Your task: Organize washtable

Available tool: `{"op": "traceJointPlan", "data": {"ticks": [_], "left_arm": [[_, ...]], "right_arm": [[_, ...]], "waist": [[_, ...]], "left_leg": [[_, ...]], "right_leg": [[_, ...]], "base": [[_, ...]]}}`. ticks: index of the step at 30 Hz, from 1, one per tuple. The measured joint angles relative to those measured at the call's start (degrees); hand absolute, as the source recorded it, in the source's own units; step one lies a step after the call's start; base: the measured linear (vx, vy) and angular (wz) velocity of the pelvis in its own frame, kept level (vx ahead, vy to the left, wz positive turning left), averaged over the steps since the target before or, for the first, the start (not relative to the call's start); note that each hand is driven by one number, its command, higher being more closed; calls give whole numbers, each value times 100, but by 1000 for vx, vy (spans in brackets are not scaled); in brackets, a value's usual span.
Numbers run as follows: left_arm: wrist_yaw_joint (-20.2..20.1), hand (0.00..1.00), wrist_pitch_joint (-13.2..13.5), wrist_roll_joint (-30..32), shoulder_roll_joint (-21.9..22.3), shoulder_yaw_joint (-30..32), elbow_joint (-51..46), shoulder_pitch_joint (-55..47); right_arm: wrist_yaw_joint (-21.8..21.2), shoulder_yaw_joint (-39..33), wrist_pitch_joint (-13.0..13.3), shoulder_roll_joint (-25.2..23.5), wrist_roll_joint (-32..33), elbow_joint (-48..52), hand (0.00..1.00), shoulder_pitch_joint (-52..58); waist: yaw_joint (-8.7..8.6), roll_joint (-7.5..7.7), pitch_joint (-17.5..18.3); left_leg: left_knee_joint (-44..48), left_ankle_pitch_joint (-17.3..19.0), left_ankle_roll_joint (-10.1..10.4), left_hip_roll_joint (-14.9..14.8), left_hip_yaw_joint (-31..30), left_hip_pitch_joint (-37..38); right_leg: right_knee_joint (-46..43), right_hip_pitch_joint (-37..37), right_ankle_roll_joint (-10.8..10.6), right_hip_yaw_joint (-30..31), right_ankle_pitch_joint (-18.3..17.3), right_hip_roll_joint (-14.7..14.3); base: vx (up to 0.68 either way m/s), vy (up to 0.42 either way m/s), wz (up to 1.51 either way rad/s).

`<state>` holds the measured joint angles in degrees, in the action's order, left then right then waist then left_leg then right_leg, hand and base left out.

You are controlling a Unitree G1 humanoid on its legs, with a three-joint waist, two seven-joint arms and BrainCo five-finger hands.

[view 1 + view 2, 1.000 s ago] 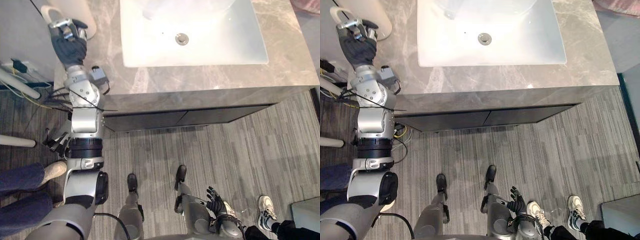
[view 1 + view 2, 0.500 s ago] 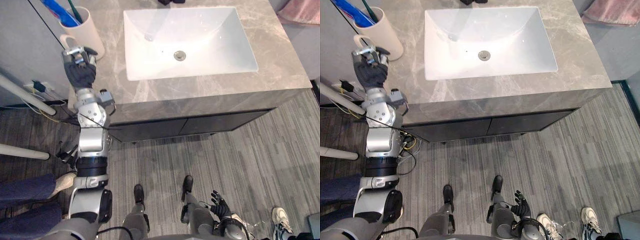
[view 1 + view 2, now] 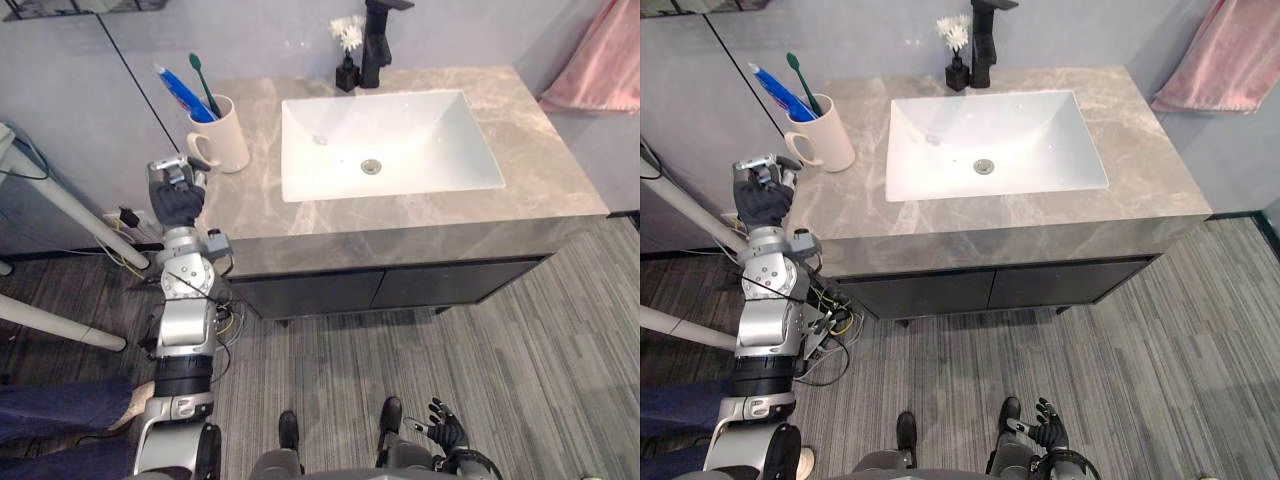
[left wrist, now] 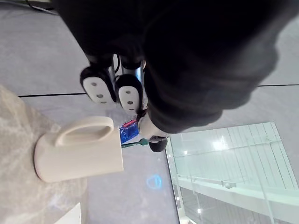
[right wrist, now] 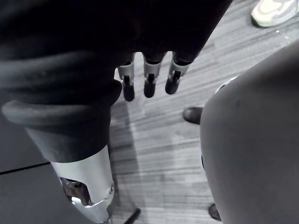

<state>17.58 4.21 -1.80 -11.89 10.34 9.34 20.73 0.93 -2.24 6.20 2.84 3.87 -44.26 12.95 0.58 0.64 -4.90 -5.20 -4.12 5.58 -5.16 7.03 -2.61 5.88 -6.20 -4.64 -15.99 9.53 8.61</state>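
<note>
You have one grey marble-patterned surface (image 3: pixel 552 172) in front of you, with one white rectangular basin (image 3: pixel 445 150) sunk into its middle. One pink towel (image 3: pixel 596 68) hangs on the wall to the right. One black tap (image 3: pixel 378 40) stands behind the basin, and one small black vase of white flowers (image 3: pixel 347 62) stands just beside it.

At the back left corner of the surface stands one cream mug with a handle (image 3: pixel 229 140). It is upright and holds one blue toothpaste tube (image 3: pixel 180 88) and one green toothbrush (image 3: pixel 202 82).

Your left hand (image 3: pixel 177 197) is raised off the surface's left edge, near the mug's handle but apart from it; its fingers (image 4: pixel 98 88) are curled in and hold nothing. Your right hand (image 3: pixel 441 433) hangs low over the floor, its fingers (image 5: pixel 149 84) loose and empty.
</note>
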Motion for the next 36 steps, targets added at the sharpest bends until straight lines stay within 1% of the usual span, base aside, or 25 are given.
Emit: {"op": "traceJointPlan", "data": {"ticks": [2, 4, 5, 6, 8, 10, 14, 16, 17, 18, 19, 21, 23, 25, 29, 32, 36], "left_arm": [[10, 100, -14, -54, -12, 2, 289, 58], [25, 100, -32, -160, -38, 0, 575, 149], [44, 100, -97, -227, -75, 4, 801, 295], [56, 100, -123, -234, -88, 7, 827, 363], [143, 100, -130, -321, -161, -8, 888, 694], [144, 100, -141, -434, -215, -15, 1077, 966], [158, 100, -149, -486, -292, -115, 1379, 1605], [166, 100, -148, -550, -499, -129, 1556, 2065], [174, 100, -149, -577, -570, -128, 1614, 2169], [215, 100, -149, -655, -706, -128, 1646, 2304], [260, 100, -148, -663, -793, -127, 1725, 2414], [262, 100, -148, -666, -869, -128, 1872, 2604], [266, 100, -148, -679, -900, -129, 2031, 2866], [271, 100, -148, -728, -1036, -130, 2211, 3076], [289, 100, -149, -729, -1151, -129, 2470, 3358], [378, 100, -152, -730, -1213, -127, 2606, 3457], [379, 100, -152, -730, -1229, -127, 2632, 3505]], "right_arm": [[4, 3, -3, -1, 1, 1, 0, -2], [13, 9, -4, -1, 4, 4, 0, -1], [19, 20, -2, -4, 8, 20, 0, 5], [20, 32, -1, -3, 9, 21, 0, 7], [38, 36, 0, -19, 22, 81, 0, 29], [45, 37, 1, -22, 72, 129, 0, 40], [134, 57, 10, -20, 79, 268, 0, 95], [169, 107, 20, -41, 147, 365, 0, 91], [171, 108, 21, -51, 185, 407, 0, 89], [182, 110, 25, -72, 245, 479, 0, 89], [203, 124, 27, -79, 259, 491, 0, 89], [224, 135, 34, -79, 283, 515, 0, 89], [247, 154, 89, -81, 304, 550, 0, 72], [260, 166, 149, -83, 352, 575, 0, 33], [266, 232, 223, -74, 408, 643, 0, 22], [265, 264, 232, -63, 455, 683, 0, 21], [262, 269, 237, -58, 455, 713, 0, -5]], "waist": [[-9, 4, 15], [-56, 5, 15], [-98, 21, 25], [-110, 31, 41], [-124, 80, 38], [-145, 86, 34], [-161, 124, -43], [-209, 206, -193], [-232, 220, -255], [-286, 260, -352], [-286, 291, -387], [-296, 293, -406], [-285, 304, -534], [-303, 300, -665], [-313, 308, -806], [-329, 312, -868], [-326, 332, -972]], "left_leg": [[-2, 2, -1, 0, 18, 6], [-3, 2, -2, -2, 25, -5], [-2, 0, 1, -17, 36, -61], [-2, -3, 5, -22, 39, -115], [0, -40, 55, -74, 82, -317], [2, -50, 70, -88, 85, -369], [29, -53, 64, -111, 95, -455], [36, -66, 44, -97, 95, -562], [38, -67, 42, -95, 96, -564], [46, -66, 41, -86, 98, -565], [51, -65, 39, -77, 109, -581], [69, -65, 34, -63, 117, -676], [95, -64, 34, -65, 110, -701], [121, -50, 32, -64, 116, -714], [127, -50, 31, -64, 119, -741], [128, -49, 30, -63, 121, -744], [129, -49, 31, -63, 121, -755]], "right_leg": [[1, -5, -1, -8, -1, 0], [1, -20, -1, -12, -1, 0], [0, -85, 3, 3, 3, -4], [0, -144, 14, 18, 13, -7], [-12, -371, 38, 34, 51, -42], [-22, -423, 57, 33, 114, -56], [-24, -509, 64, 46, 119, -71], [-24, -627, 83, 91, 141, -78], [-24, -627, 83, 106, 142, -79], [-24, -632, 82, 132, 143, -80], [-24, -674, 80, 184, 145, -78], [-24, -768, 76, 199, 153, -68], [-24, -775, 80, 193, 160, -70], [-24, -784, 81, 204, 161, -71], [-24, -810, 90, 213, 167, -74], [-23, -817, 90, 220, 167, -75], [-23, -830, 91, 224, 168, -76]], "base": [[2, 3, -4], [0, 0, 0], [0, 0, 0], [9, 0, -5], [32, -12, -9], [51, 1, -4], [52, 8, -3], [14, 6, -2], [0, 0, 0], [18, 21, -8], [31, 24, -11], [48, 23, -5], [37, 19, 2], [0, 0, 0], [5, 3, -1], [0, 0, 0], [0, 0, 0]]}}
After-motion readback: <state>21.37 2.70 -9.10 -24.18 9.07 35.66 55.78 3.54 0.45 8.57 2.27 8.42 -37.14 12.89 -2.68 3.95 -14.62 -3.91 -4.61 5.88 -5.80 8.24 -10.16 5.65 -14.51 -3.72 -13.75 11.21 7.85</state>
